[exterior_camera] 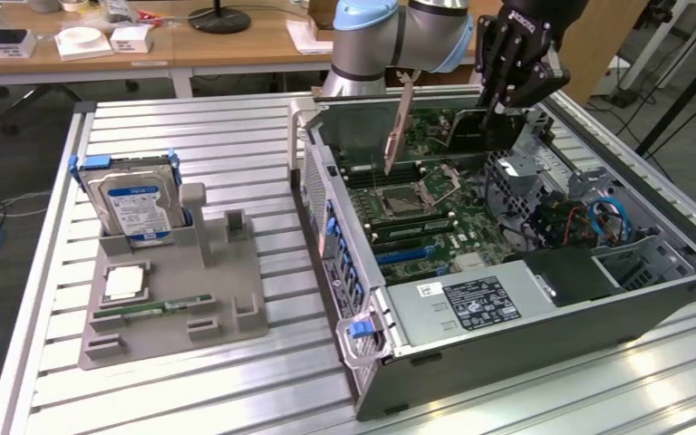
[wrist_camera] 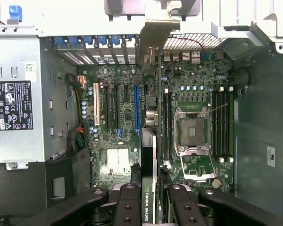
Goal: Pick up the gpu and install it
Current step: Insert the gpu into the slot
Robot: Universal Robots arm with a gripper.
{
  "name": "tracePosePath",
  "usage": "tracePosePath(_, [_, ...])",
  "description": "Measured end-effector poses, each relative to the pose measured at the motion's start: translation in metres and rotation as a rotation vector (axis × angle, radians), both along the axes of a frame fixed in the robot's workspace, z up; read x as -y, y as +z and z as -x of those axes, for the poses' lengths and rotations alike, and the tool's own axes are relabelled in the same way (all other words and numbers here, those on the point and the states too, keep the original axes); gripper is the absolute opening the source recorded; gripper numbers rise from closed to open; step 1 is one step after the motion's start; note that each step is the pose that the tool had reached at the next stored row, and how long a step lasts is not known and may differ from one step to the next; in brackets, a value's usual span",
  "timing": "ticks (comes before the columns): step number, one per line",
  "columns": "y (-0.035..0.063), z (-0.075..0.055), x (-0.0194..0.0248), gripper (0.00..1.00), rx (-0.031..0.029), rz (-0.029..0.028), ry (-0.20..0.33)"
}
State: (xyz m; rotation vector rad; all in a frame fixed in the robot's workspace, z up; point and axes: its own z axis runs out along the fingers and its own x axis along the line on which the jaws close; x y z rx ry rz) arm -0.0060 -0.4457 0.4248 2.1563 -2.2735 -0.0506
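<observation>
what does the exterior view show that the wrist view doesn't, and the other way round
Exterior view: a silver hard drive standing in a grey holder on the slatted table, with a RAM stick lying in the same holder. Wrist view: NVIDIA lettering on the edge of the gpu. Both: the gripper shut on the gpu above the open computer case, the empty CPU socket, and a long blue expansion slot.

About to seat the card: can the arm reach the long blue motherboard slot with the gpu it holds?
Probably yes: the end effector grips the gpu over the open case, and the blue slot lies bare, no cable across it.
</observation>
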Motion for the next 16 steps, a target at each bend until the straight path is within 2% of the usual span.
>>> tracePosePath(16, [-0.0051,0.0000,0.0000,0.26,0.0000,0.0000,0.000])
